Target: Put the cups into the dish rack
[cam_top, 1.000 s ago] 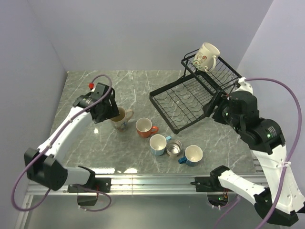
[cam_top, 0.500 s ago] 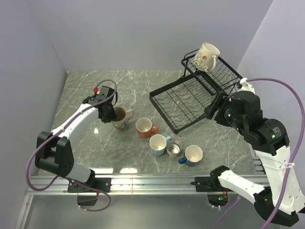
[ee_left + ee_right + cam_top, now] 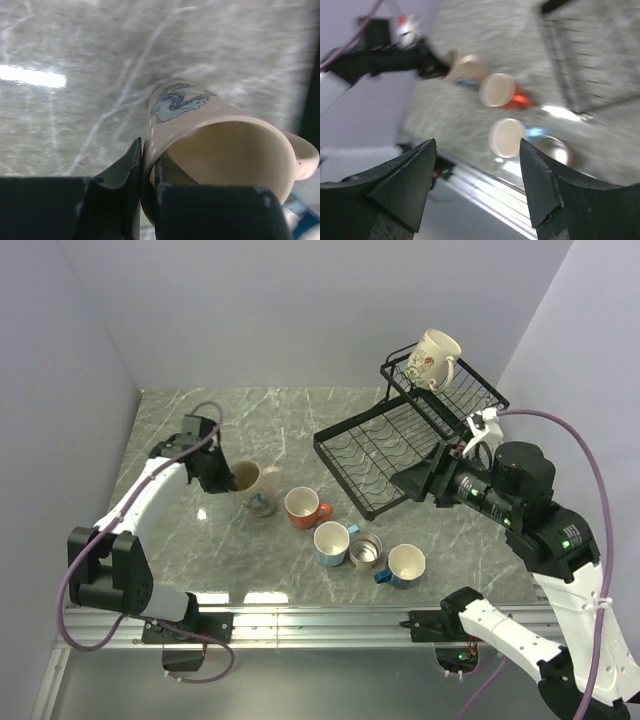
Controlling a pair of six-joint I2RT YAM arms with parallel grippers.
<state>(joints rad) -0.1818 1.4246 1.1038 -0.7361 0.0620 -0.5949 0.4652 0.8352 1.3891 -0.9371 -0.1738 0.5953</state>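
TWO ARMS AT THE RACK: A black wire dish rack (image 3: pixel 385 455) takes up the right of the tabletop (image 3: pixel 200 570), with its wide slotted lower tray (image 3: pixel 360 465) toward the centre and its smaller upper basket (image 3: pixel 455 390) raised at the far right. A floral mug (image 3: pixel 435 358) sits tilted at the basket's far corner.

The other five cups stand to the left of the rack and nearer the arms. The left hand (image 3: pixel 146 152) is clamped on the rim of a cream mug (image 3: pixel 252 483) with a blue motif, one finger inside the wall and one outside. The mug is tipped with its handle toward the rack. Whether its base touches the marble cannot be told.

Just beside it an orange mug (image 3: pixel 302 507) stands upright. Nearer the arms, a blue mug (image 3: pixel 332 542), a small steel cup (image 3: pixel 366 551) and a second blue mug (image 3: pixel 405 565) bunch close together.

The right hand (image 3: pixel 477 145) hangs over the lower tray's near right corner, its fingers spread wide with nothing between them.

The surface is grey veined marble with patches of glare along the near aluminium rail (image 3: pixel 330 625). Lavender walls (image 3: pixel 300 310) close in on the left, back and right.

The rack's near left corner stands close to the orange mug. A broad stretch of marble lies between the mugs and the back wall, and the left arm reaches along close to the left wall.
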